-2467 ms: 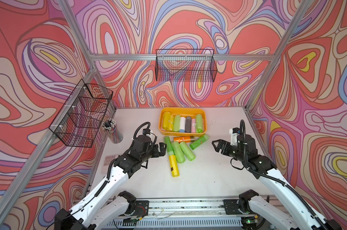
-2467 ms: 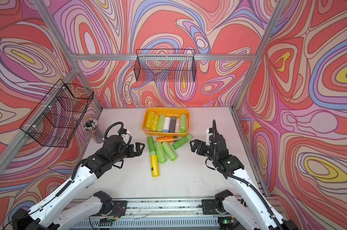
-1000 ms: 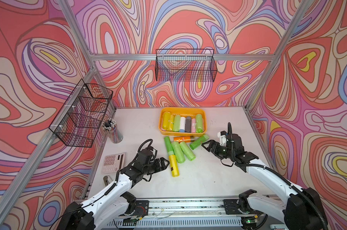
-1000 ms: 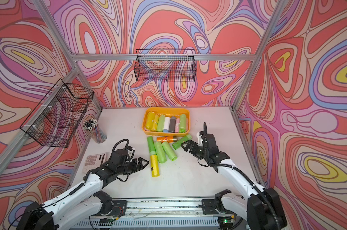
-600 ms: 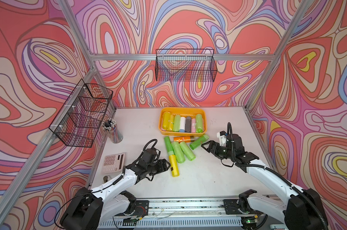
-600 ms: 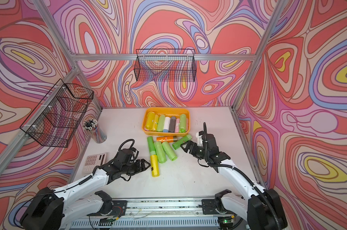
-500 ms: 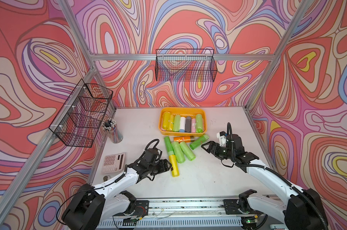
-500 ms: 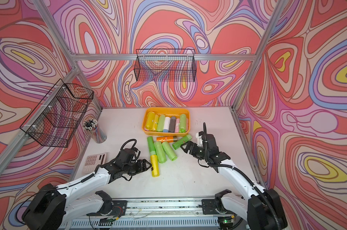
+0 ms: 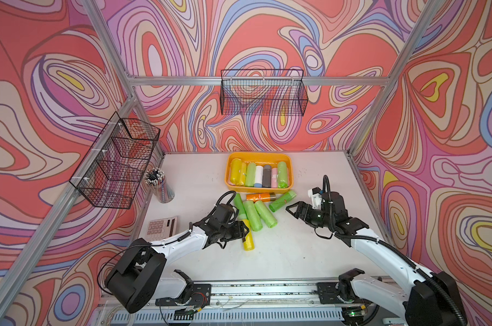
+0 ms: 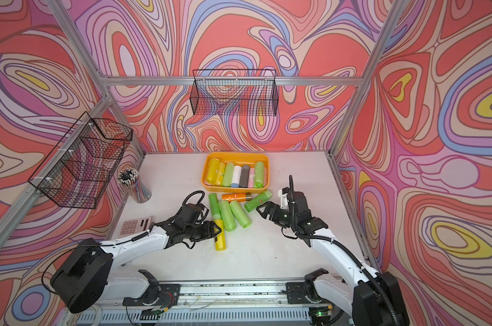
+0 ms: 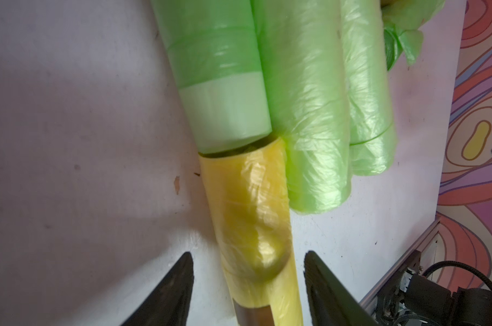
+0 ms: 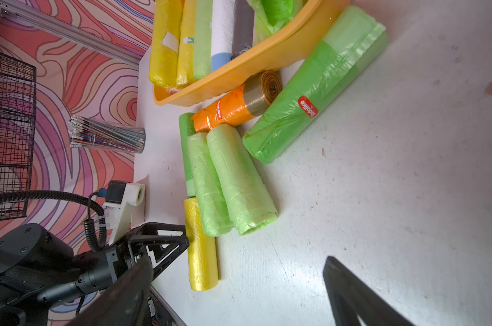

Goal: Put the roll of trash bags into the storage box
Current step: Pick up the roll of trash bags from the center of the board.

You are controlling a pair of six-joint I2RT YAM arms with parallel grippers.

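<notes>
On the counter (image 9: 295, 254), your left pincer (image 11: 248, 255) straddled the yellow roll (image 11: 250, 203), jaws part-open and clear of it, likely squared for a grip; right pincer (image 9: 295, 209) hung wide, empty; storage box (image 9: 258, 154) sat well behind.

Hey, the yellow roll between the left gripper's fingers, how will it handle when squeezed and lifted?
The yellow roll is a cylinder lying on its side, so it may roll if nudged. Its wrap looks glossy and wrinkled, probably slippery and slightly squashy. The green rolls touching it might shift.
</notes>
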